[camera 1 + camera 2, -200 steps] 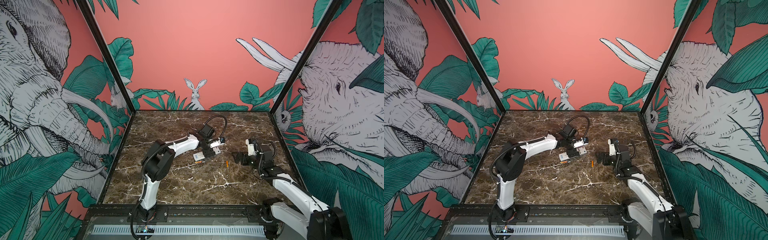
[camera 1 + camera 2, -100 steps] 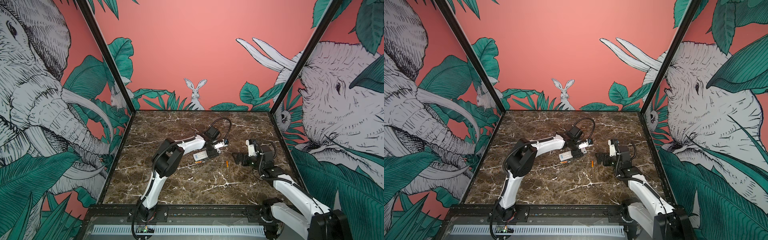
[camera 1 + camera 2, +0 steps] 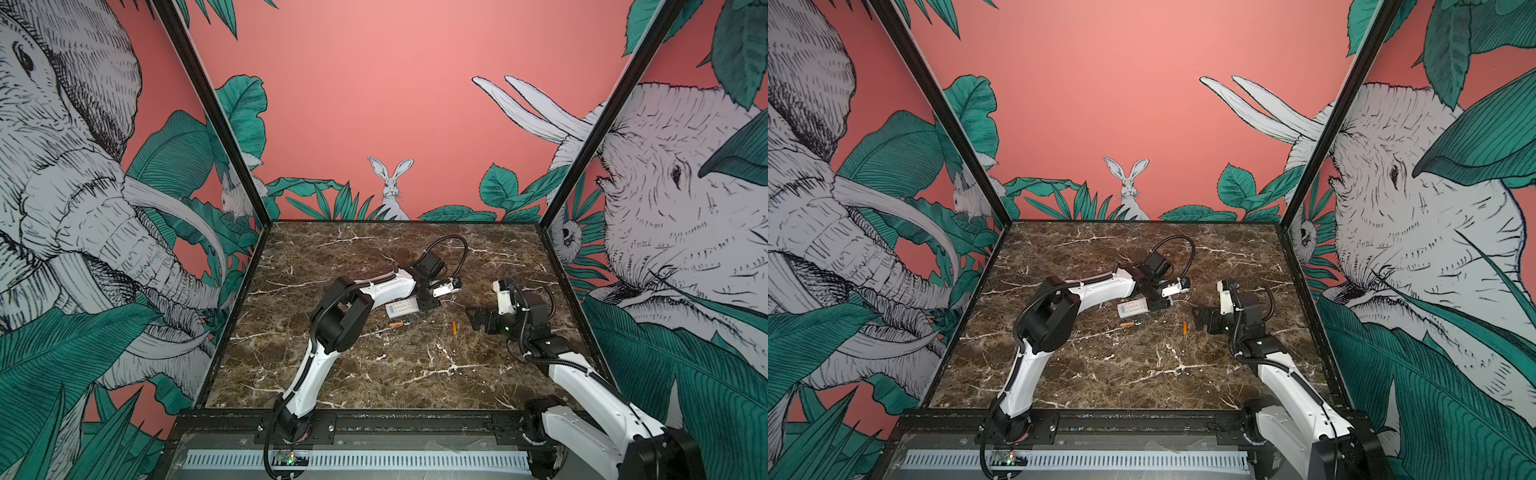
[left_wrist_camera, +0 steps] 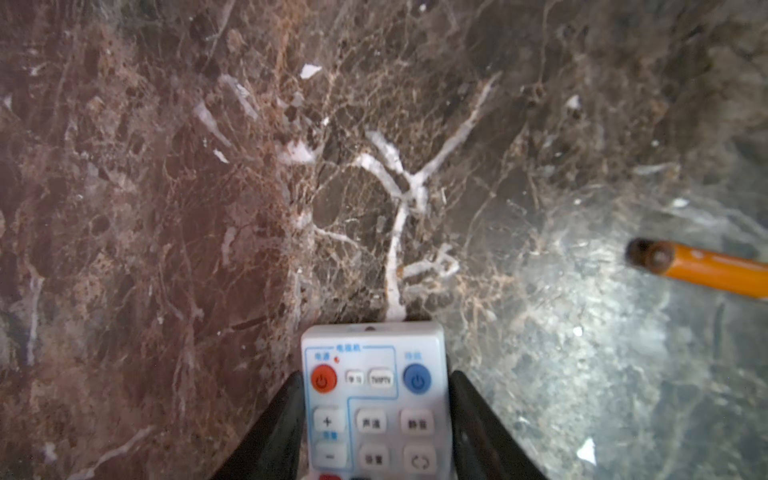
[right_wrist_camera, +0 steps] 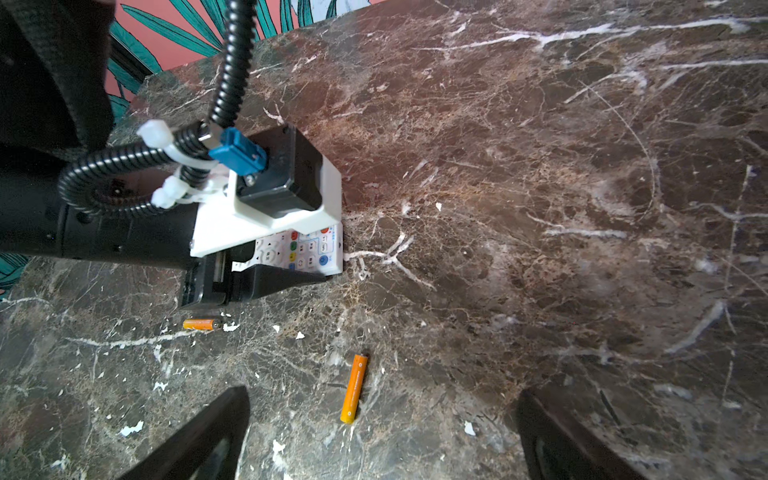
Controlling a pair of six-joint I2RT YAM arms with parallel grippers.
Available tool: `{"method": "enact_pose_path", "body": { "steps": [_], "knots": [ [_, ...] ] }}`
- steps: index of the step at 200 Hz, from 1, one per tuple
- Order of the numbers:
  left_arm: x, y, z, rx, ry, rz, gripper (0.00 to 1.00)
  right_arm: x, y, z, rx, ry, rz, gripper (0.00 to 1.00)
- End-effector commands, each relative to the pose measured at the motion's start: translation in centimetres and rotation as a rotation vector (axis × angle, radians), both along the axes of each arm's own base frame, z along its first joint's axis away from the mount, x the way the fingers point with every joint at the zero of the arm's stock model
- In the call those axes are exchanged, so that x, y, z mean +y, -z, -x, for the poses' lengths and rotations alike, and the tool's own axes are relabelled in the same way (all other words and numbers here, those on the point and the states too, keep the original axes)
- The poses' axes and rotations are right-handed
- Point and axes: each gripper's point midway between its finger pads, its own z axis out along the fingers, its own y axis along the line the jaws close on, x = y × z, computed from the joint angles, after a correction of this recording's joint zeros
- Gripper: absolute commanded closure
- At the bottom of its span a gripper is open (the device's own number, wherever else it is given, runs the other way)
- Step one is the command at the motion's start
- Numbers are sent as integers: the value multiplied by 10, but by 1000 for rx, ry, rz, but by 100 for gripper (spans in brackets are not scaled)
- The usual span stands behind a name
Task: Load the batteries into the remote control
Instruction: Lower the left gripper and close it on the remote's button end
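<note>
Remote control [image 4: 376,399]: buttons up, clenched edgewise btwn left jaws. Right jaws spread, empty; battery [image 5: 353,386] lies just ahead. Rec.: grip square, lift level, flip to back.

Both top views looked steeply down from high above the front edge of the table [image 3: 374,374] toward the back wall [image 3: 374,104], far enough to hold both arms and 3 painted walls. They shared nearly the same scene, the remote control [image 3: 401,307] somewhat below centre frame in both. The left wrist camera sat very close over the table, looking along its 2 black fingers [image 4: 274,432] past the remote control toward 1 battery [image 4: 706,270]. The right wrist camera looked from farther back, over its own fingers [image 5: 199,436], catching the left arm [image 5: 124,232], remote control and both batteries [image 5: 353,388].
</note>
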Motion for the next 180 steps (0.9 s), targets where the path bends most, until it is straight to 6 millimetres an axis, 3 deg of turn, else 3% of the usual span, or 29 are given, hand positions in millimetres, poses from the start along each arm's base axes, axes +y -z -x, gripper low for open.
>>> {"method": "enact_pose_path", "body": {
  "steps": [1,41,76,106,141,180],
  "knots": [
    [0,-9,4,-6,18,-9,54,-2,5,2,-4,0,17,1],
    [1,-39,-1,-79,21,24,63,2,7,0,-5,-4,-3,1],
    [3,-76,-2,-125,22,92,64,6,6,-5,-15,-12,-27,1],
    [6,-92,-1,-133,20,127,64,8,5,-7,-13,-20,-33,1],
    [14,-76,-8,-121,-6,86,25,10,1,-8,-21,-25,-39,1],
    [20,-46,-17,-58,-29,13,13,9,3,-4,-15,-24,-38,1]
  ]
}}
